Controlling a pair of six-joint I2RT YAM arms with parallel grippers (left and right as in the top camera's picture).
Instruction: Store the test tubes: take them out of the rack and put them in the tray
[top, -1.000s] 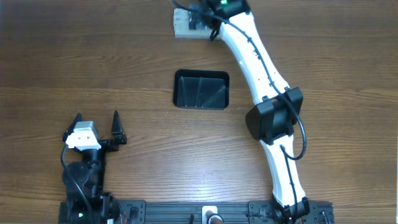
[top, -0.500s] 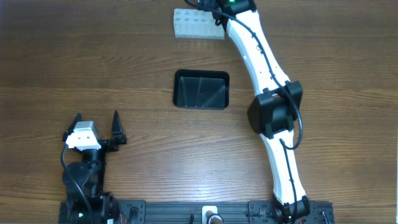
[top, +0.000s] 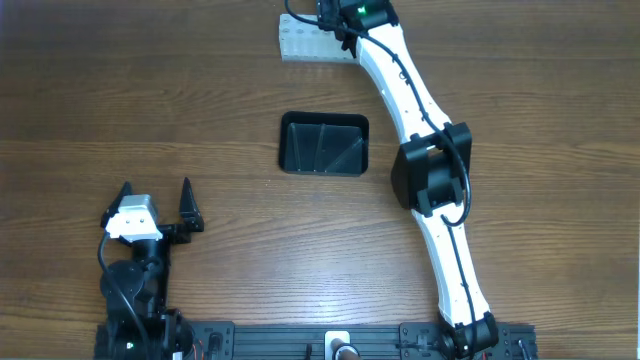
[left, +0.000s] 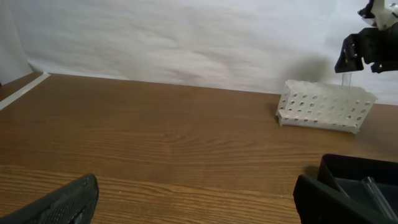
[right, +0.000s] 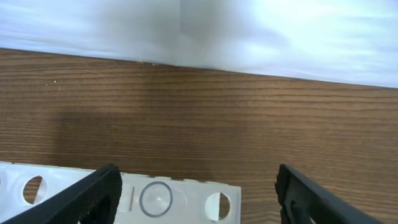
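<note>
- A brown wooden table (top: 150, 100) runs back to a plain white backdrop (left: 155, 37).
- The white perforated rack (top: 315, 42) sits at the table's far edge. The black tray (top: 323, 145) lies nearer the middle, well apart from it.
- The right gripper (right: 196, 169) hangs over one end of the rack, its fingers spread wide to either side of a test tube (right: 155, 197) and not touching it.
- The left gripper (top: 157, 186) rests near its own base, well away from rack and tray, its fingers likewise splayed and holding nothing.
- The tube is probably light, stiff, slick and breakable. It wants a gentle pinch on the bare wall above the rack top, then a straight upward draw so it does not bind in its hole.
- The right wrist view gives the tube's round mouth from above and shows which hole it occupies. The left wrist view instead gives its side, upright and standing proud of the rack beneath the gripper, and something clear lying in the tray.
</note>
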